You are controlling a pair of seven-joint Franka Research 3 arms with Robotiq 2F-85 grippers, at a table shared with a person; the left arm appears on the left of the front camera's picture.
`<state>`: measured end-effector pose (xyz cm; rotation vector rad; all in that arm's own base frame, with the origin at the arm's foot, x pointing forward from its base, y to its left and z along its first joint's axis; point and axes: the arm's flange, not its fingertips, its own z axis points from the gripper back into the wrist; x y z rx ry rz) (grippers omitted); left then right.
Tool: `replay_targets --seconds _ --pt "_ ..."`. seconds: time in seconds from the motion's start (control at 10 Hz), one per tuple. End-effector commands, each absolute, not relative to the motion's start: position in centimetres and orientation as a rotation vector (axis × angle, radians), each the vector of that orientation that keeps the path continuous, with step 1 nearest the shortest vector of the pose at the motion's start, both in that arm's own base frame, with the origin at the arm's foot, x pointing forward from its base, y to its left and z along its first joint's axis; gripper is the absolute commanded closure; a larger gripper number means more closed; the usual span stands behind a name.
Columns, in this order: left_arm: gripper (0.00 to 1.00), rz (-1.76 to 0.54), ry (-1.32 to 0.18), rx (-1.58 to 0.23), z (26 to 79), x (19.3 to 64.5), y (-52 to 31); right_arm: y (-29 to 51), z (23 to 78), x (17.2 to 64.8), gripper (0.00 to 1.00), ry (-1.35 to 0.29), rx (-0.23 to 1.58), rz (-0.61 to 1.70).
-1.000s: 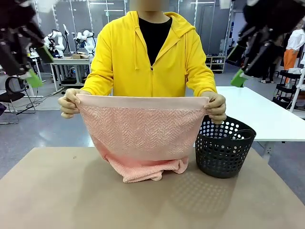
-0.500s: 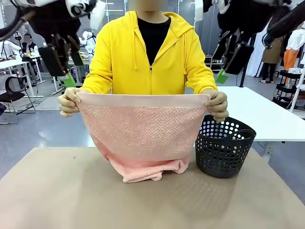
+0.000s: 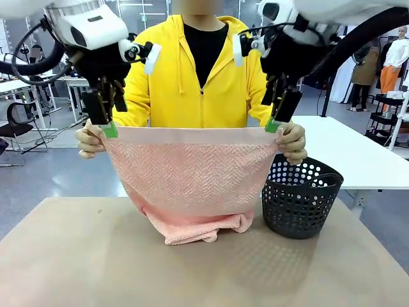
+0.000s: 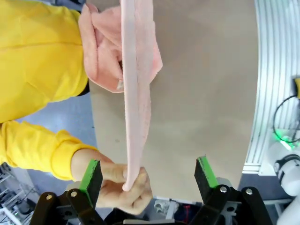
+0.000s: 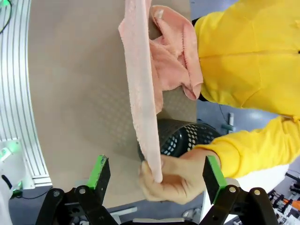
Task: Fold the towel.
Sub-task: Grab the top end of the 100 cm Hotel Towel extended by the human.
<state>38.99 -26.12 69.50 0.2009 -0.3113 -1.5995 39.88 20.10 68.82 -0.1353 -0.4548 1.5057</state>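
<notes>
Beyond the brown desk (image 3: 77, 256) stretches an open lab floor with other white tables. At the far edge a person in a yellow hoodie holds up a light salmon-pink terry towel (image 3: 192, 173) with a herringbone weave. Its smooth top band is pulled taut between their hands and its lower end is bunched on the desk, well below both pairs of fingers. Within the last second both arms have moved inward and slightly down. The left fingers (image 3: 103, 123) now hang at one top corner, just above the person's hand (image 3: 91, 137), and the right fingers (image 3: 276, 120) at the other corner, just above the second hand (image 3: 292, 142). Both pairs are spread wide and released, grasping nothing. In each wrist view the towel's upper edge (image 4: 133, 117) (image 5: 143, 103) runs edge-on up the gap between the green pads. This looks like a handover about to happen, with the corners lined up for a pinch and no fold begun. The person's knuckles (image 4: 119, 185) (image 5: 176, 180) sit inside those same gaps, so closing there could nip a hand unless the pads take the band just inboard. A black perforated plastic basket (image 3: 300, 198) stands below and slightly outside the right fingers, close to the towel's hanging side. The bare desk on the robot's side of both fingers is open for laying the cloth down.
</notes>
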Motion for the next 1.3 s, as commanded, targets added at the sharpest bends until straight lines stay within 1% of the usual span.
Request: replay_targets --seconds 0.0,0.3,0.6,0.7,0.8,0.9,1.0,1.1,1.2 --pt "0.0 -1.599 -0.307 0.171 68.4 39.9 -26.3 20.8 68.4 41.2 0.0 -0.421 -0.097 1.561" --pt "0.0 -1.616 -0.257 0.13 65.8 41.2 -25.8 22.2 65.6 42.7 0.0 -0.369 -0.044 1.577" --pt "0.0 -1.615 -0.279 0.069 63.9 42.1 -25.3 22.9 63.3 43.3 0.0 -0.324 -0.02 1.585" --pt "0.03 -1.614 -0.264 0.055 63.6 42.2 -25.1 23.0 62.9 43.2 0.0 -0.307 -0.006 1.593" --pt "0.27 -1.626 -0.259 0.043 63.3 42.3 -25.2 23.1 62.5 43.3 0.0 -0.295 -0.001 1.595" --pt "0.59 -1.639 -0.252 0.039 63.0 42.5 -25.3 23.1 62.3 43.5 0.26 -0.294 -0.013 1.584" --pt "0.87 -1.639 -0.25 0.027 63.0 42.6 -25.3 23.2 62.2 43.5 0.6 -0.294 -0.028 1.585" --pt "1.0 -1.638 -0.247 0.025 63.1 42.6 -25.2 23.2 62.2 43.6 0.86 -0.292 -0.029 1.586" --pt "1.0 -1.633 -0.243 0.023 63.1 42.6 -25.2 23.1 62.1 43.6 1.0 -0.289 -0.026 1.581"
